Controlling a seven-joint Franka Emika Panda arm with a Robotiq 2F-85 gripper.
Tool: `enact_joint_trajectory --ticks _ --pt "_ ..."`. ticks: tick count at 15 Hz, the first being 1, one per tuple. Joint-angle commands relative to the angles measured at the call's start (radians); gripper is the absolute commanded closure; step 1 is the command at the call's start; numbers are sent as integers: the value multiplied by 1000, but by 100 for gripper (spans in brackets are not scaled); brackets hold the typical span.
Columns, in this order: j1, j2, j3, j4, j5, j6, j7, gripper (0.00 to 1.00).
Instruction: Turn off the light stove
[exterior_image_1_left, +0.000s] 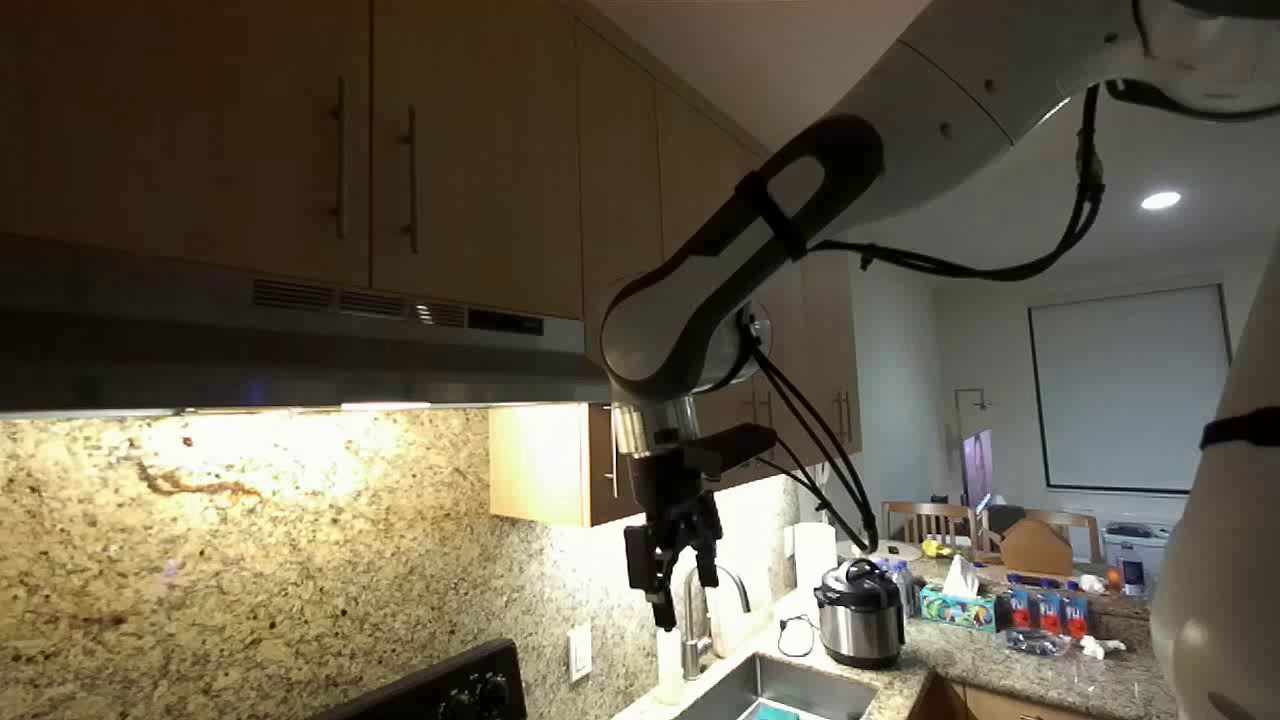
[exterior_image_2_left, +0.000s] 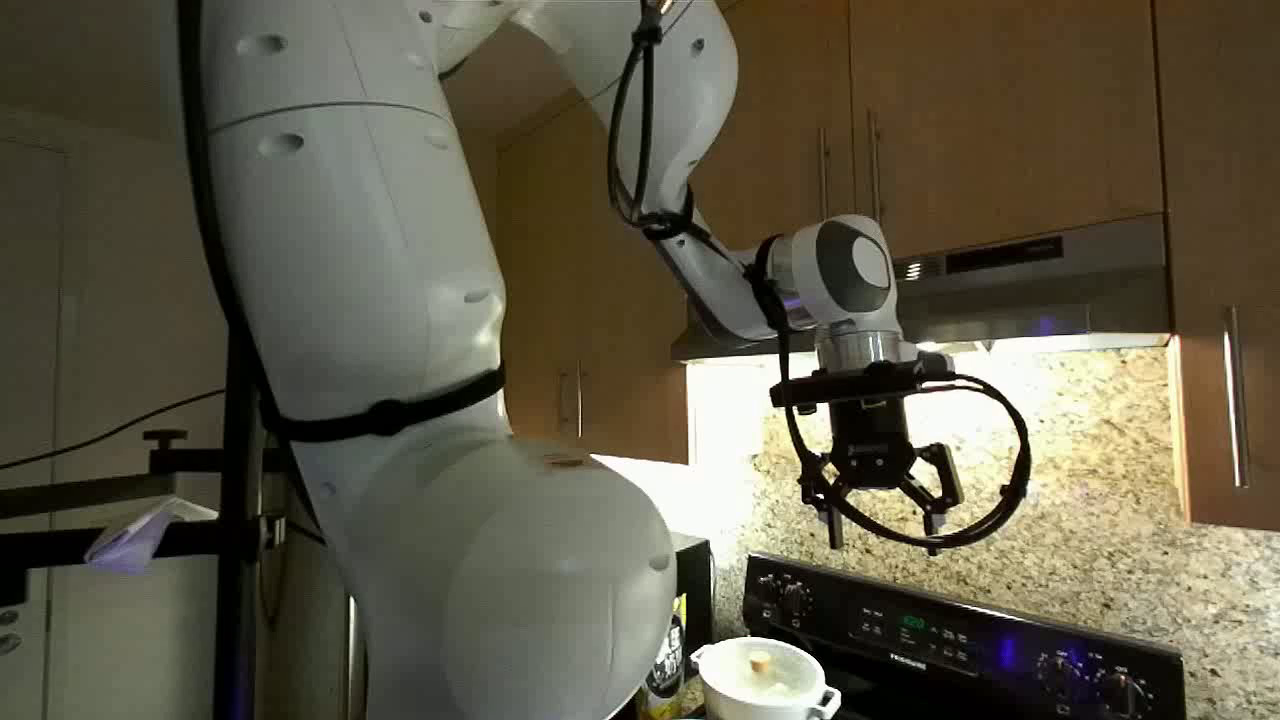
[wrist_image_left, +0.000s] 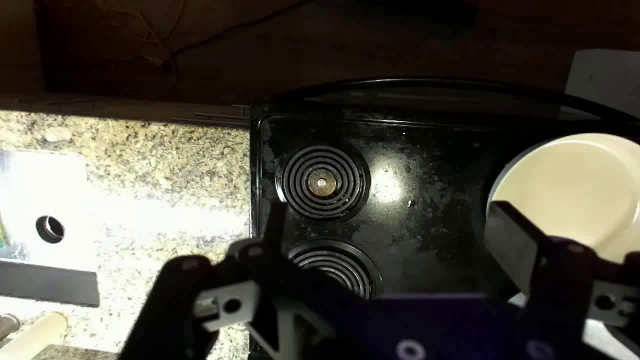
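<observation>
The light stove, a stainless-steel range hood, spans the wall under the cabinets in both exterior views (exterior_image_1_left: 300, 350) (exterior_image_2_left: 1040, 300). A dark control strip (exterior_image_1_left: 505, 322) sits on its front face near one end. Its underside lamp (exterior_image_1_left: 385, 405) is lit, and the backsplash below is bright. My gripper hangs pointing down, lower than the hood, in both exterior views (exterior_image_1_left: 682, 600) (exterior_image_2_left: 885, 543). My wrist and arm hide part of the hood. In the wrist view the fingers (wrist_image_left: 389, 215) are spread wide with nothing between them. The hood is out of the wrist view.
Below the gripper is a black cooktop (wrist_image_left: 425, 225) with coil burners. A white pot (wrist_image_left: 570, 190) stands on it, with a lidded white pot (exterior_image_2_left: 765, 685) in an exterior view. Wooden cabinets (exterior_image_1_left: 480, 150) are above the hood. A sink (exterior_image_1_left: 815, 690) and pressure cooker (exterior_image_1_left: 862, 620) stand beyond.
</observation>
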Motion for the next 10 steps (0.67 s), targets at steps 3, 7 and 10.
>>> enact_joint_trajectory --ticks 3,7,10 --pt "6 0 -6 1 -2 -2 2 0" --pt "4 -1 -4 -7 -2 32 23 0" --pt "2 -3 -3 -18 10 107 65 0"
